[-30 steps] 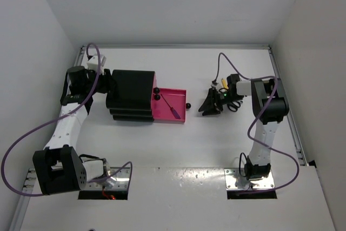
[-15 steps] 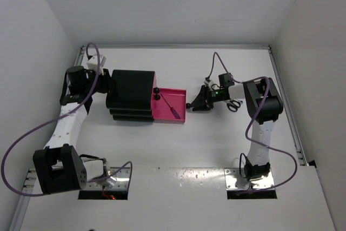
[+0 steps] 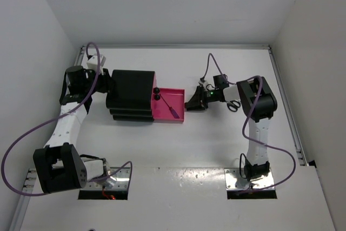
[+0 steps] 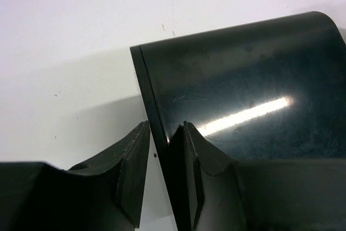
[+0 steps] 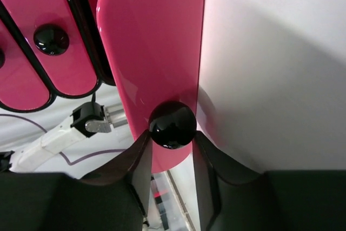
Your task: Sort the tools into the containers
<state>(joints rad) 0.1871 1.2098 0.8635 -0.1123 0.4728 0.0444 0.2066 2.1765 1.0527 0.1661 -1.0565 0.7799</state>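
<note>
The black drawer unit (image 3: 130, 94) stands left of centre. Its lowest pink drawer (image 3: 168, 106) is pulled out, with the purple-handled screwdriver (image 3: 172, 109) lying in it. My right gripper (image 3: 190, 105) is at that drawer's front; in the right wrist view my right gripper (image 5: 172, 132) is shut on its black knob (image 5: 172, 124). My left gripper (image 3: 108, 83) is at the unit's back; in the left wrist view my left gripper (image 4: 165, 128) pinches the unit's black wall (image 4: 238, 85). The scissors (image 3: 233, 104) lie under my right arm. The wrench and yellow-handled tool are hidden.
The two upper pink drawers (image 5: 32, 52) are closed, their knobs (image 3: 157, 93) showing side by side. White walls enclose the table on three sides. A purple cable (image 3: 208, 66) loops over my right arm.
My right gripper has moved left from near the scissors to the open drawer's knob and narrowed round it. The left arm and drawer unit have not moved.
</note>
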